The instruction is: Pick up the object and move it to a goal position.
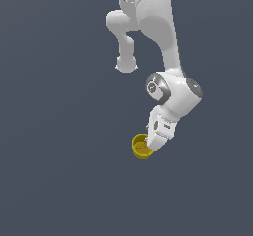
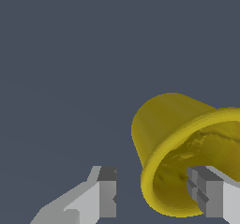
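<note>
The yellow cup (image 2: 164, 124) looks light, stiff and smooth-walled, so it may slip or roll. A pinch across its thin rim wall seems the best hold. It has a round rim, tapering sides and a brownish inside. It stands upright on the worktop (image 1: 59, 180), not visibly touching the tool (image 2: 152, 190), whose fingers are spread, one inside the cup's mouth.

- In the exterior view the gripper (image 1: 152, 145) covers the cup (image 1: 141, 148) at its 3 o'clock side, and its fingers are too small to tell apart.
- The wrist view's edge cuts off the cup (image 2: 164, 124) toward 3 o'clock.
- One finger (image 2: 206, 190) hides part of the cup's inside.
- The arm (image 1: 158, 18) runs off the exterior view at 12 o'clock.
</note>
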Action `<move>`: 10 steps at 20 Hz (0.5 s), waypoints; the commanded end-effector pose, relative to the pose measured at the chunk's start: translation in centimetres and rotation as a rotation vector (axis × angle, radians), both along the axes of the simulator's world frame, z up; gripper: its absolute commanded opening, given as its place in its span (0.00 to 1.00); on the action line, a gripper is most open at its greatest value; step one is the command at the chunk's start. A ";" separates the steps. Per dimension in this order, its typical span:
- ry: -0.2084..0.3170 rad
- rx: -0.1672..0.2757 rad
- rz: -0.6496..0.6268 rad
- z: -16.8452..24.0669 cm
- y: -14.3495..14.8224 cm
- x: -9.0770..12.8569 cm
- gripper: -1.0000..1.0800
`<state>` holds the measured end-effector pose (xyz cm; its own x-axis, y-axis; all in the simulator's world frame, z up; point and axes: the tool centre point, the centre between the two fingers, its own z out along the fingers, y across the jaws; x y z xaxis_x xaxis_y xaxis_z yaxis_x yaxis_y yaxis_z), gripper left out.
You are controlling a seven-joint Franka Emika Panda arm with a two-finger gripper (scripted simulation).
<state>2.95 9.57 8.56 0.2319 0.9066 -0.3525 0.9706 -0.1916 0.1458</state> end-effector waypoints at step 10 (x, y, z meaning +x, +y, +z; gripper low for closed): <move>0.001 -0.002 0.007 -2.5 -1.0 0.1 0.62</move>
<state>3.07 8.78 6.62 0.2267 0.9072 -0.3543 0.9717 -0.1862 0.1450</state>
